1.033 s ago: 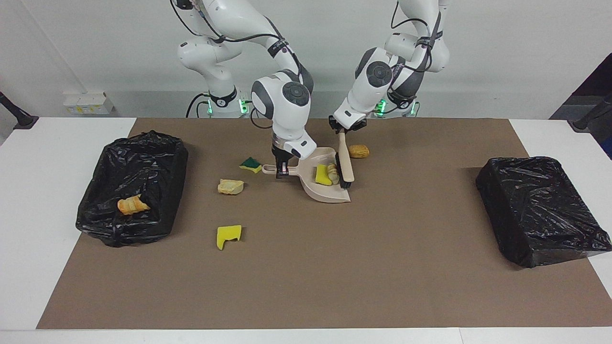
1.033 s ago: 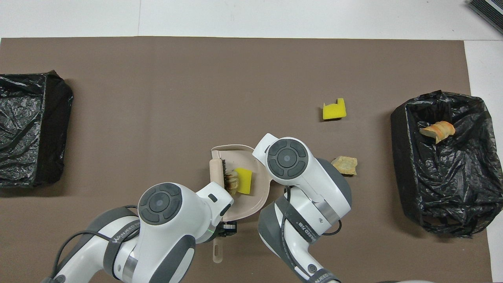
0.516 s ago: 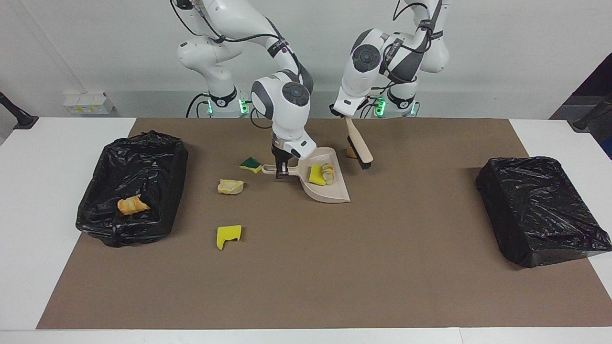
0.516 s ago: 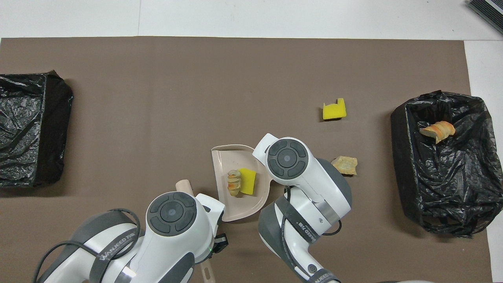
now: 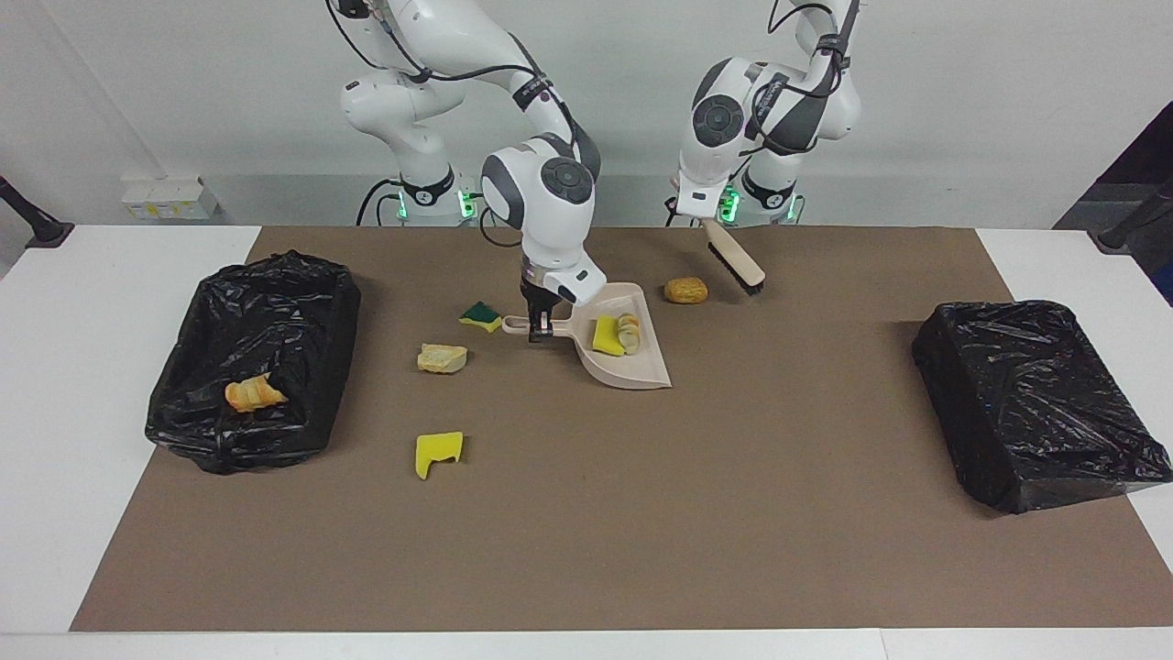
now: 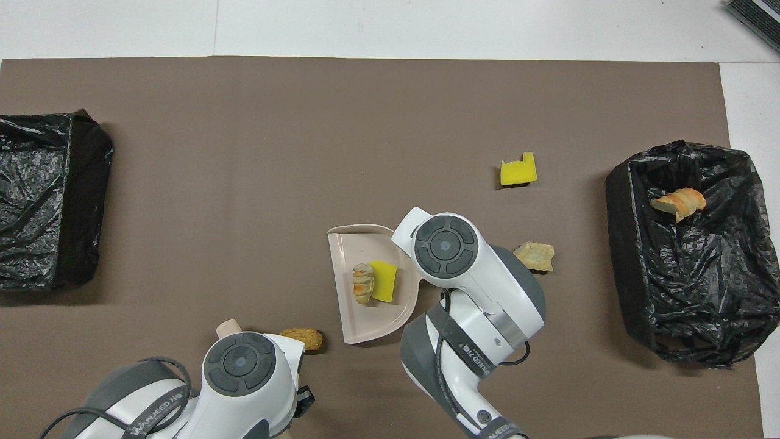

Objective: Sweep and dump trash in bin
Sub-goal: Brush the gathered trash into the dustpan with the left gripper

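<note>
Right now the left hand [image 5: 704, 222] is pinched on the handle of a brush [image 5: 734, 257], which hangs tilted in the air with its bristle end lowest, over the mat [image 5: 733, 513] just beside the orange-brown lump [image 5: 686, 291], on the side toward the left arm's end of the desk [image 5: 55, 385]. The lump lies between the brush and the dustpan [image 5: 632, 367], so a sweep toward the right arm's end would likely push it to the pan. The pan's open mouth faces toward the left arm's end, while the lump sits just off that mouth's corner nearest the robots; the stroke probably has to bring it round to the open edge. The right hand [image 5: 540, 328] is pressed together on the dustpan's handle, holding the pan flat on the mat with a yellow sponge chunk [image 5: 605, 335] and a bread-like lump [image 5: 629, 332] lying in it. Loose on the mat toward the right arm's end are a green-and-yellow sponge [image 5: 480, 315], a beige lump [image 5: 442, 357] and another yellow chunk [image 5: 438, 453]. One scrap [image 5: 254, 394] lies in the open bin [image 5: 302, 431]; the second bin [image 5: 1026, 403] stands at the left arm's end.
</note>
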`<state>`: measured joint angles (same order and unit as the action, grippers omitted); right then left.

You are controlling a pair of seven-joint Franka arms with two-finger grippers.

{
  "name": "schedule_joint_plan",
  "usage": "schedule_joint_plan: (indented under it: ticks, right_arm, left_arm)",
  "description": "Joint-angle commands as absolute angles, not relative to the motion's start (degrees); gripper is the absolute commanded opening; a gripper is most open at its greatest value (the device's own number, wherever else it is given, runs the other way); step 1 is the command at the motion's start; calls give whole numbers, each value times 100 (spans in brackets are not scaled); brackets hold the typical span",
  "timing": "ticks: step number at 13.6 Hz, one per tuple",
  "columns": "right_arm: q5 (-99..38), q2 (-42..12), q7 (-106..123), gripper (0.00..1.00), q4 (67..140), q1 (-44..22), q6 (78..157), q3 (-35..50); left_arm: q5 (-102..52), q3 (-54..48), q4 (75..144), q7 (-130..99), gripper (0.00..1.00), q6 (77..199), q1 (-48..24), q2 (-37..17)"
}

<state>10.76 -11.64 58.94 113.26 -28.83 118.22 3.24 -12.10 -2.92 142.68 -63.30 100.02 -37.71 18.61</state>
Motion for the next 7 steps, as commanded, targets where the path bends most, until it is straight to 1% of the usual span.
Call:
schedule_joint_plan:
  ticks: [1,3,4,5,7]
  right_arm:
    - [1222,-1002,6064,0,11505,-2812,11865,360]
    - [1222,-1002,6064,0,11505,-2804,11874,360]
    - [1222,-1002,6064,0,11505,-2804,11874,360]
    - [1222,-1002,6064,0,11505,-2804,11865,360]
    - [1222,-1011,6064,0,11505,-2804,11857,360]
  left_arm:
    - [-1151,-343,14467,-6433,0,10911,-3709,1594]
    - [-1309,-360,14318,-6504,0,11712,-3840,1058]
    - [-1457,-352,14222,-6434,0,12038,-3893,915]
    - [-1494,-352,14021,-6407,0,12285,-3894,723]
    - [-1616,-352,13398,-6407,0,12401,-3876,318]
